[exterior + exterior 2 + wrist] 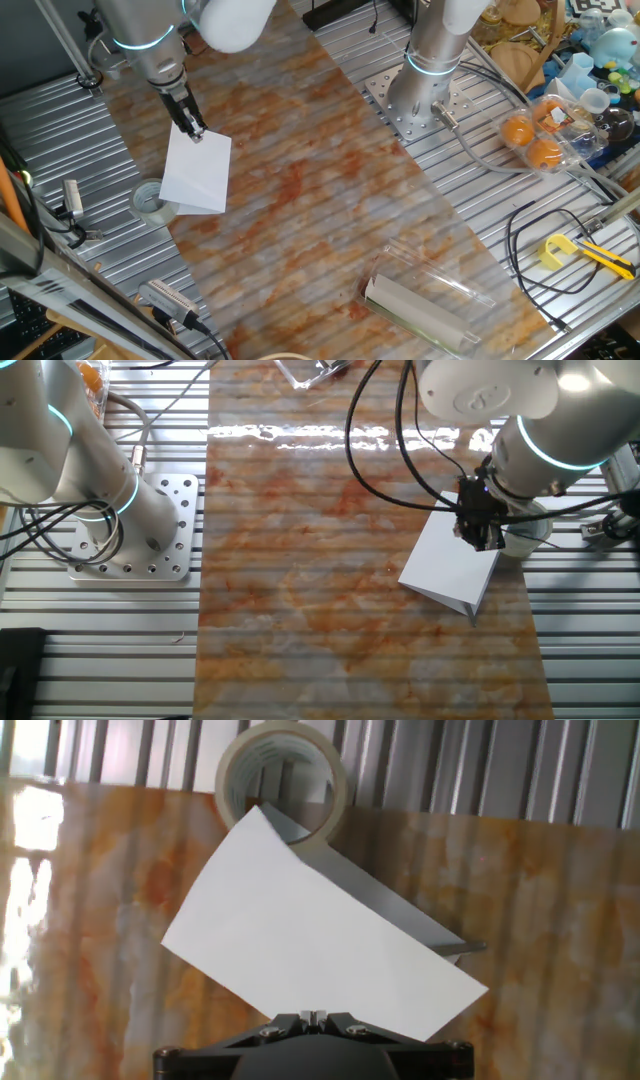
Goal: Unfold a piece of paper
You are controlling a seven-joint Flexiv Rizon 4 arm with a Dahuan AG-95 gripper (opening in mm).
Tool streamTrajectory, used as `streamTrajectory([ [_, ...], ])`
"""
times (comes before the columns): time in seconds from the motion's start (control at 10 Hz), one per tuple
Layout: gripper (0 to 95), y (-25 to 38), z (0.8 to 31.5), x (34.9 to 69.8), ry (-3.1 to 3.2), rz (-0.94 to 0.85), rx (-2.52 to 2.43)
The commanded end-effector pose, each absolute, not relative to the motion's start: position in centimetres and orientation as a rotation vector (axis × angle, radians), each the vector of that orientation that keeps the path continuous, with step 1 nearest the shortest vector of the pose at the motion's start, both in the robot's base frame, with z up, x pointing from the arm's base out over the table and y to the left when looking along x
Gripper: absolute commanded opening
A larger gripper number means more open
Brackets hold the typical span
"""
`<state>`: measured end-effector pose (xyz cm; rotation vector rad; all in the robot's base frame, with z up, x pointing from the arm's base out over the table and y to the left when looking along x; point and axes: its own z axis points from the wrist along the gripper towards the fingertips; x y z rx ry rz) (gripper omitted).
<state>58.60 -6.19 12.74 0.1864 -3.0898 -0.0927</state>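
Note:
The piece of paper [197, 173] is a white sheet folded along its crease, and its top half is lifted off the lower half. It lies at the edge of the marbled mat. It also shows in the other fixed view [452, 563] and in the hand view [310, 945]. My gripper [196, 134] is shut on the edge of the upper half and holds it up; it also shows in the other fixed view [482, 540] and in the hand view [313, 1017]. The lower half [385, 905] lies in shadow beneath. No blue scribble shows.
A roll of tape [150, 200] sits right behind the paper, partly covered by it, also in the hand view [282, 775]. A grey-white roll in clear plastic [420, 300] lies at the mat's near end. A second arm's base [425, 85], oranges [530, 135] and cables stand beside the mat.

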Motion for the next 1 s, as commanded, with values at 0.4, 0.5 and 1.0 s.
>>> streamTrajectory([
  [0.4,0.0,-8.2,12.4,62.9,-3.113,-0.022,0.288],
  [0.5,0.0,-8.9,12.9,64.2,-3.118,-0.033,0.294],
  [1.0,0.0,-10.3,11.0,66.9,-3.135,0.002,0.402],
])
